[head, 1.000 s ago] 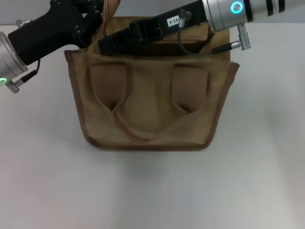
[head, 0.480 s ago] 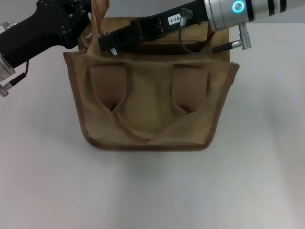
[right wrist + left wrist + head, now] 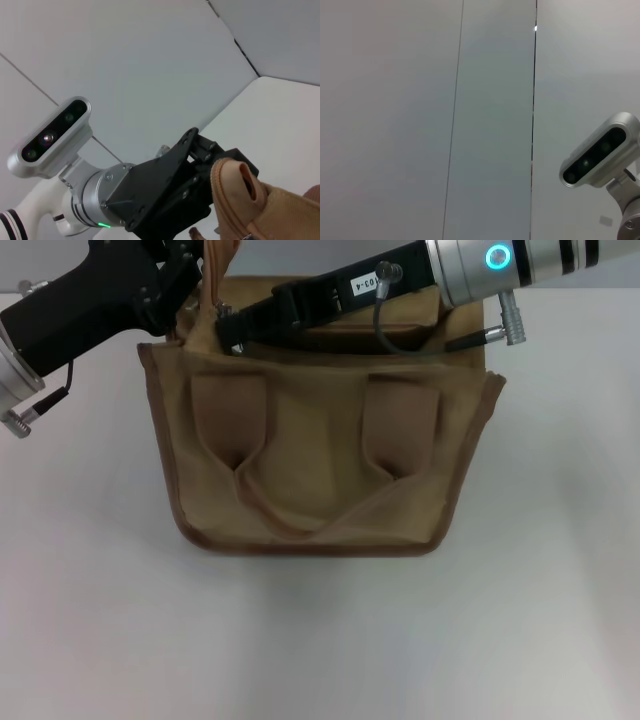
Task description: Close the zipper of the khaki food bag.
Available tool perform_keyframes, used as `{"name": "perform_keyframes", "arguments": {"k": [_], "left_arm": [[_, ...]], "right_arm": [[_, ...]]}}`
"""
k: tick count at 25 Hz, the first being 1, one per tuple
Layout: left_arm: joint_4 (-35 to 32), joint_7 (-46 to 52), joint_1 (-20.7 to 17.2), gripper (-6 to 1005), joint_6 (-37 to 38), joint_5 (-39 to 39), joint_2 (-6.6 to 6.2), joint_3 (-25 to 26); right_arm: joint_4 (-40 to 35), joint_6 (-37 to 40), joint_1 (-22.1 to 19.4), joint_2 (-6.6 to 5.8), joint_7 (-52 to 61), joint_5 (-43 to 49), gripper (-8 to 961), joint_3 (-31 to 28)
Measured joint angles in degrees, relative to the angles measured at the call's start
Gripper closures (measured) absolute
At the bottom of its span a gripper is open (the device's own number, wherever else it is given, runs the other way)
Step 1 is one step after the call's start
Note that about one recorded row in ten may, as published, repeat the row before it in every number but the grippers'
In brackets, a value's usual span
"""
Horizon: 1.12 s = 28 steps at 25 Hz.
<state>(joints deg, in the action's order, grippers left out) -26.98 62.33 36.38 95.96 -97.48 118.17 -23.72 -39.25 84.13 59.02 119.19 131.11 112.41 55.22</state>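
Note:
The khaki food bag [image 3: 310, 470] stands on the white table with its front pocket and near strap handle facing me. My left gripper [image 3: 190, 285] is at the bag's far left top corner, shut on the top edge at the zipper's left end, which is pulled up. The right wrist view shows this grip, with the left gripper [image 3: 200, 170] on the top edge. My right gripper [image 3: 230, 330] lies along the bag top with its tip at the left end, shut on the zipper pull. The zipper [image 3: 345, 333] is mostly hidden under the right arm.
The white table [image 3: 320, 640] spreads in front of and beside the bag. The left wrist view shows only wall panels and the right arm's wrist camera [image 3: 597, 155]. The left arm's wrist camera shows in the right wrist view [image 3: 50, 135].
My left arm swung left, then came back right, still holding the bag's top edge. My right gripper's tip edged slightly up and right along the bag top. The bag barely shifted.

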Motion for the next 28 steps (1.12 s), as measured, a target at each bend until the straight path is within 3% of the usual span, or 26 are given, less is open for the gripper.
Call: {"name": "perform_keyframes", "arguments": {"k": [8,14,17,20,22,23,25,28], "left_arm": [[0.1,0.0,-0.5,953,0.6,0.0,-0.05,-0.1],[0.1,0.1,-1.8,950,1.2,2.0,-0.49,0.2],[0.1,0.2,-2.6,949,1.3,3.0,-0.82,0.2],[0.1,0.3,-3.7,948,1.3,4.3,-1.65,0.2],[0.1,0.4,-4.0,947,1.3,4.6,-1.87,0.2],[0.1,0.5,-4.5,946,1.4,5.0,-2.19,0.2],[0.1,0.6,-4.7,945,1.4,5.2,-2.29,0.2],[0.1,0.6,-4.9,944,1.4,5.6,-2.39,0.2]], "right_arm": [[0.0,0.0,-0.1,0.17,-2.4,-0.1,939,0.5],[-1.6,-1.9,-2.0,0.13,-1.9,0.8,955,0.6],[-5.9,-2.2,-5.3,-0.09,0.8,2.5,954,0.6],[-14.7,-1.3,-12.0,-0.27,5.2,5.6,954,0.2],[-15.9,-1.0,-13.2,-0.35,5.9,6.0,954,0.1],[-19.5,-0.2,-16.5,-0.59,7.5,6.5,954,-0.2],[-21.1,0.3,-18.0,-0.73,7.9,6.5,954,-0.6],[-24.6,3.6,-22.0,-0.74,7.3,5.0,953,-6.6]]}}
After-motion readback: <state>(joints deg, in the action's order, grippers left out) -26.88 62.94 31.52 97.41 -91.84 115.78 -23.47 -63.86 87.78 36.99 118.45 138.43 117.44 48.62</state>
